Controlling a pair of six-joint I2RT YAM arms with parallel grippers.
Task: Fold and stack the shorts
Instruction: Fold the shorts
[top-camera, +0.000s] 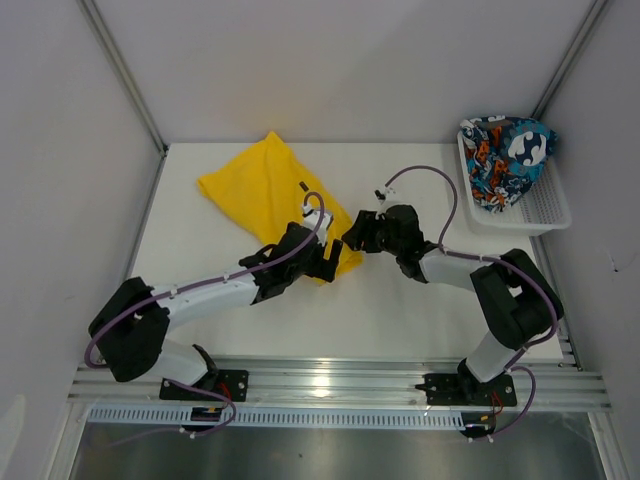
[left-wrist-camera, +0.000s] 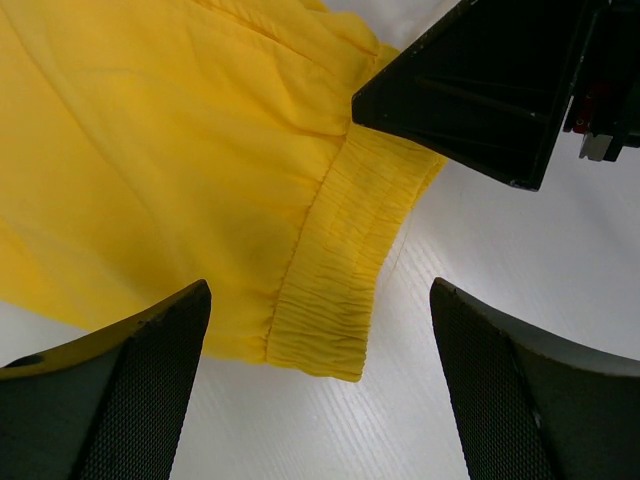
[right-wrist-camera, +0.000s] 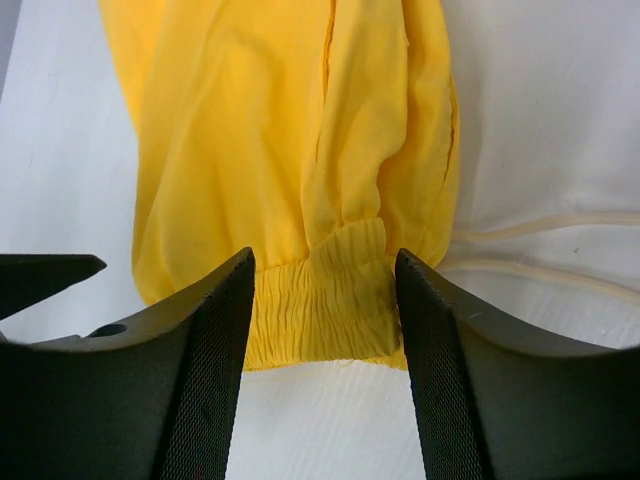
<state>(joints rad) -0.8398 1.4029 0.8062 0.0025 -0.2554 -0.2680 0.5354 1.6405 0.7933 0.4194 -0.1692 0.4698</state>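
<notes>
The yellow shorts (top-camera: 262, 190) lie flat on the white table at back left, elastic waistband end nearest the arms. My left gripper (top-camera: 326, 262) is open just off the waistband's near corner; in the left wrist view the waistband (left-wrist-camera: 345, 250) lies ahead of the open gripper (left-wrist-camera: 320, 305). My right gripper (top-camera: 352, 236) is open at the same edge; in the right wrist view the waistband (right-wrist-camera: 320, 300) lies between its spread fingers (right-wrist-camera: 215, 340), unclamped. The printed shorts (top-camera: 505, 155) sit bunched in the basket at back right.
The white mesh basket (top-camera: 548, 212) stands at the table's back right corner. A pale drawstring (right-wrist-camera: 560, 272) trails on the table to the right of the waistband. The two grippers are close together; the right one shows in the left wrist view (left-wrist-camera: 480, 90).
</notes>
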